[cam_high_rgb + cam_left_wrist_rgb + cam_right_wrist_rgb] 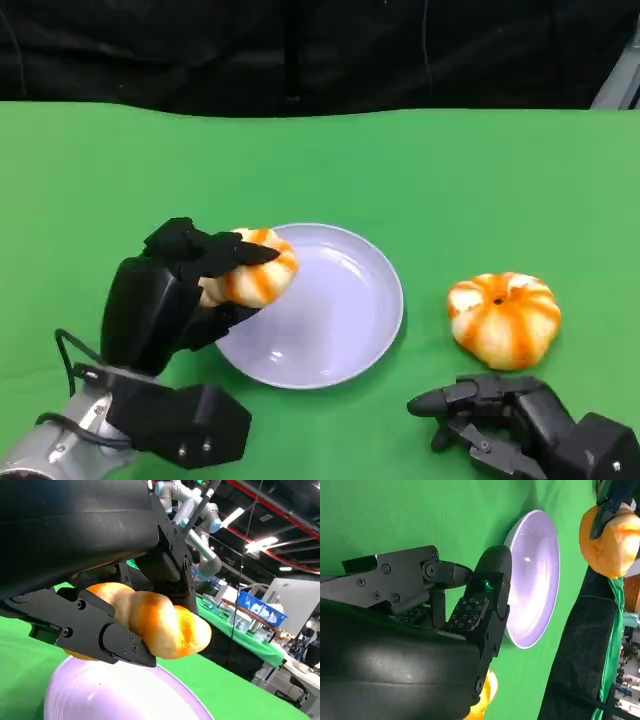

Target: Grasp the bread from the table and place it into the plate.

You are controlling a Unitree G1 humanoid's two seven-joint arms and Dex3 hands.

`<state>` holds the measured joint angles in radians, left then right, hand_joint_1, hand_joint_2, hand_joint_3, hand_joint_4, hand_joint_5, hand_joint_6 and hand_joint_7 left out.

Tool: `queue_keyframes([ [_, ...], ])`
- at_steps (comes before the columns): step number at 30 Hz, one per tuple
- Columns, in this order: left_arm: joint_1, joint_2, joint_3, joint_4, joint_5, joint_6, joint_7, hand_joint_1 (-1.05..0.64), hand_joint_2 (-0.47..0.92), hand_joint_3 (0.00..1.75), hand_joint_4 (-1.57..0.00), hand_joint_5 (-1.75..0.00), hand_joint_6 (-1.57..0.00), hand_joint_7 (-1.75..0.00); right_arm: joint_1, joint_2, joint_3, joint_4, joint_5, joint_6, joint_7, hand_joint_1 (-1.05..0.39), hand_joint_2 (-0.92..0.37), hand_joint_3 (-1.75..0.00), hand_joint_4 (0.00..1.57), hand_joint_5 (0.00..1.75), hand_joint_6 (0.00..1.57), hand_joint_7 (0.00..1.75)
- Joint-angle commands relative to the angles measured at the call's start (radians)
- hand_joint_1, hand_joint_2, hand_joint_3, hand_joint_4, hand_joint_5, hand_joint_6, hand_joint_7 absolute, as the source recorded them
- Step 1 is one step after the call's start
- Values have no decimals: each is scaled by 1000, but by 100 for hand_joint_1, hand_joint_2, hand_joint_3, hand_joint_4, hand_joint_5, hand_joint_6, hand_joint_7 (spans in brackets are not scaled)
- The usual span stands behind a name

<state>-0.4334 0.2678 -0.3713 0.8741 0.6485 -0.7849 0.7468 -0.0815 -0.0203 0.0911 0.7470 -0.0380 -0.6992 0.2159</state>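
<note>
**Orange-striped bread held at the plate's rim**

Black fingers [215, 262] of my left hand [170, 295] cover much of the bread [255, 268], so I see only its far half from the head camera; the near side is hidden behind my palm. In the left wrist view one finger crosses its underside and the shell above cuts off its top. It is a rounded, lobed bun, pale with glossy orange stripes. My left hand grips it, lifted off the green table [480, 180], over the left rim of the lilac plate [350, 320].

My right hand [490, 415] rests low on the cloth, holding nothing, fingers loosely curled; how far apart they are I cannot tell. Just beyond its fingertips sits a second bun [503, 320], ribbed like a small pumpkin, apart from the plate.
</note>
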Motion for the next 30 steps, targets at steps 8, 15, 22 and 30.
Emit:
queue_keyframes([
  [8,-105,-37,-35,69,6,56,-191,0,91,9,-79,-131,-120,-34,10,-3,2,-3,-10,27,-6,-4,-92,-39,79,122,110,34],
  [15,-142,-66,-49,117,4,85,-260,-2,92,3,-79,-127,-125,-18,16,-3,4,-13,-10,27,-5,-5,-92,-39,78,123,110,34],
  [22,-158,-85,-53,136,-2,125,-311,-2,92,7,-66,-146,-127,-12,21,-3,6,-23,-12,28,-6,-5,-92,-40,79,124,110,34],
  [30,-192,-111,-64,198,-4,163,-357,-5,92,8,-67,-131,-125,-7,27,3,12,-34,-18,32,-14,-6,-92,-38,79,122,110,34],
])
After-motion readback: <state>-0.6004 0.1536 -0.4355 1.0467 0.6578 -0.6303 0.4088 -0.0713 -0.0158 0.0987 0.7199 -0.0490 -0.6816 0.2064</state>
